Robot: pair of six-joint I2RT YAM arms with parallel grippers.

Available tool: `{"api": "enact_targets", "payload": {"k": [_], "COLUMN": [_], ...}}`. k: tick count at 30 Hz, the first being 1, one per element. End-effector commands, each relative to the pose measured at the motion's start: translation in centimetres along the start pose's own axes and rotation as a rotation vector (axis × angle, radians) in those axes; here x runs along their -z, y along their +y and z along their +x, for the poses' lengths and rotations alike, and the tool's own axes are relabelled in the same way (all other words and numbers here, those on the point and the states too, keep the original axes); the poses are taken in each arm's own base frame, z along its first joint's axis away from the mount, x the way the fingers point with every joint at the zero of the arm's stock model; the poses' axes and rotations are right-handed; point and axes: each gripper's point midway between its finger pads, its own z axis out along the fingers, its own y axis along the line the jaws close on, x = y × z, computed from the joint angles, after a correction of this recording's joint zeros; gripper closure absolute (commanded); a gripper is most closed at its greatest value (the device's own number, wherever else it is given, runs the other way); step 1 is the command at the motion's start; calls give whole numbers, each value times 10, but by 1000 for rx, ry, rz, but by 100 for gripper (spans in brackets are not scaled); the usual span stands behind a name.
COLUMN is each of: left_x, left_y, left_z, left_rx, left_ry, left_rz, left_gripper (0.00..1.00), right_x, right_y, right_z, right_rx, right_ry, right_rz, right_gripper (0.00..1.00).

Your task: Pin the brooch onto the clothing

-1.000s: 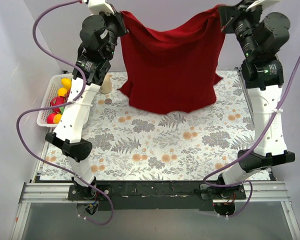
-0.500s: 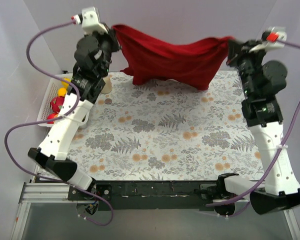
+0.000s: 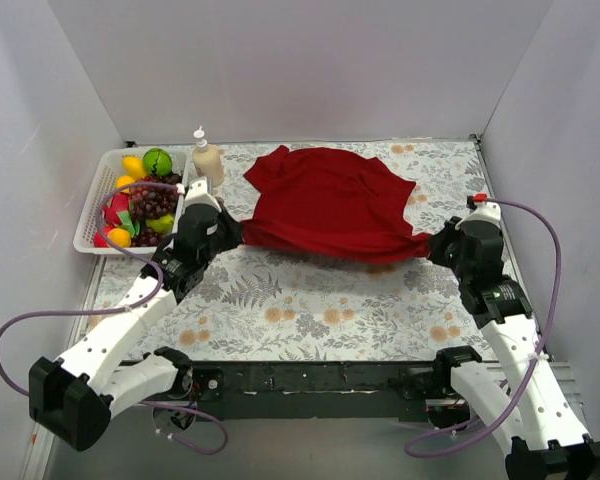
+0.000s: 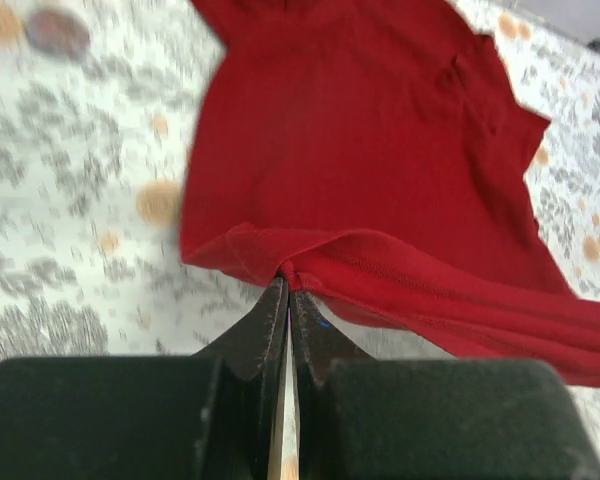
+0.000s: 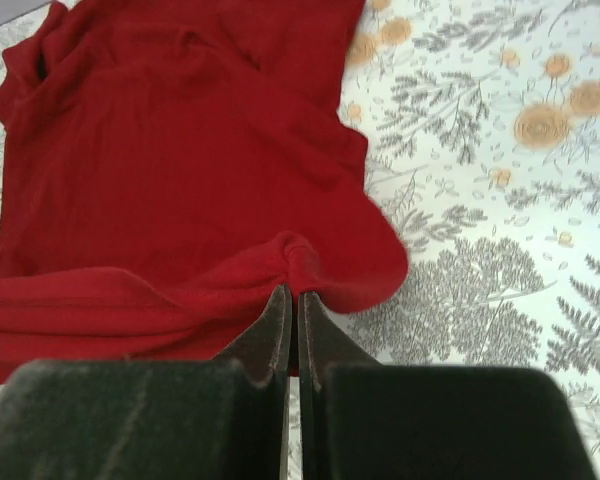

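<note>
The dark red T-shirt (image 3: 325, 200) lies partly on the floral table, collar end toward the back, its hem end held up in the air. My left gripper (image 3: 242, 232) is shut on the shirt's near left hem corner, with fabric bunched at the fingertips in the left wrist view (image 4: 288, 285). My right gripper (image 3: 427, 243) is shut on the near right hem corner, seen in the right wrist view (image 5: 295, 290). The hem is stretched between them. A small round greyish disc, the brooch (image 4: 55, 32), lies blurred on the table left of the shirt (image 4: 360, 150). In the top view my left wrist hides it.
A white basket (image 3: 88, 222) of toy fruit stands at the back left. A pump bottle (image 3: 208, 160) stands beside it, close to the shirt's left sleeve. Grey walls close in the left, back and right sides.
Both arms have come down and forward. The shirt, held hanging in the air at the back before, now lies with only its collar end on the table, still gripped at both hem corners.
</note>
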Motion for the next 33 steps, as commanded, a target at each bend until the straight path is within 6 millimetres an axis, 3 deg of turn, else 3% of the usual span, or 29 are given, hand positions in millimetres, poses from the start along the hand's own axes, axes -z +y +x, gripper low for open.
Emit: {"api": "enact_targets", "payload": {"k": [1,4,8,11,22,33], "left_x": [21,33,53,61,88,120], "left_y": [6,19,20,28,29,34], "left_z": [37,60,76,91,130,139], "left_rx": [131,164,230,247,335,344], "left_ry": [93,156,205,262,452,553], "left_rz": [35,11,44,12,-7,-57], "left_gripper": [100,100,100,100,100,100], "right_x": [16,26,35,44,78,109], "right_y": [-7,-11,-15,-19,-33,-39], "right_z": [26,50,86,102,110,131], "right_rx": [-77,-84,-95,-95,-32,3], "right_ry": [97,191,323,403,544,699], "right_rz": [25,35,34,47,124,139], "right_gripper": [99,99,99,99,99,99]}}
